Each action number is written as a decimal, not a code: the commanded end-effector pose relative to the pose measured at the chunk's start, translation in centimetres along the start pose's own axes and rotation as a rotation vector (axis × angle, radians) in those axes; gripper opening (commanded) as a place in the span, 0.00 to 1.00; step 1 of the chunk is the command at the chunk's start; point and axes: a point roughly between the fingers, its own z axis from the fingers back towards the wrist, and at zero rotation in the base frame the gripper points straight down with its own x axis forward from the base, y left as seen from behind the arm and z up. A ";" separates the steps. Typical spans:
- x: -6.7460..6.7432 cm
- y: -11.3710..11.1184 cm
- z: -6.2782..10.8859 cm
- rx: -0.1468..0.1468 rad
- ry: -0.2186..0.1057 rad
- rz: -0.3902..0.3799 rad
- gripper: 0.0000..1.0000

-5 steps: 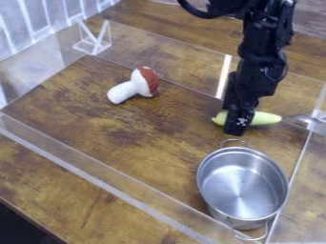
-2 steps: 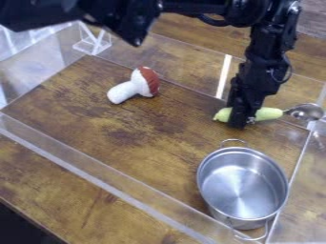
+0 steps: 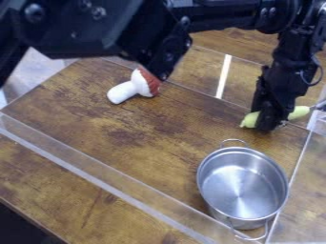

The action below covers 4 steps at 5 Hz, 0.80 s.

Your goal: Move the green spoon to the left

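The green spoon (image 3: 254,120) lies low over the wooden board at the right, its yellow-green handle showing on both sides of the fingers. My gripper (image 3: 269,116) comes straight down from above and is shut on the spoon's middle. The dark arm (image 3: 114,29) stretches blurred across the top of the view and hides the back of the scene. The spoon's far end runs toward the right edge and is hard to make out.
A toy mushroom (image 3: 133,86) with a white stem and red cap lies left of centre. A steel pot (image 3: 242,184) stands at the front right, close below the gripper. A clear acrylic wall (image 3: 90,164) borders the wooden board (image 3: 114,129).
The gripper closed on the green spoon and has shifted to the right with it. The arm's dark bulk has swung into the top of the view.
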 end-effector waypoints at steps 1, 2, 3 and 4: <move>-0.4 1.7 1.3 0.014 -0.082 -0.033 0.00; -0.9 2.1 2.1 -0.014 -0.107 -0.034 0.00; -1.2 2.5 3.1 -0.037 -0.126 -0.039 0.00; -1.1 2.3 3.0 -0.060 -0.142 -0.012 0.00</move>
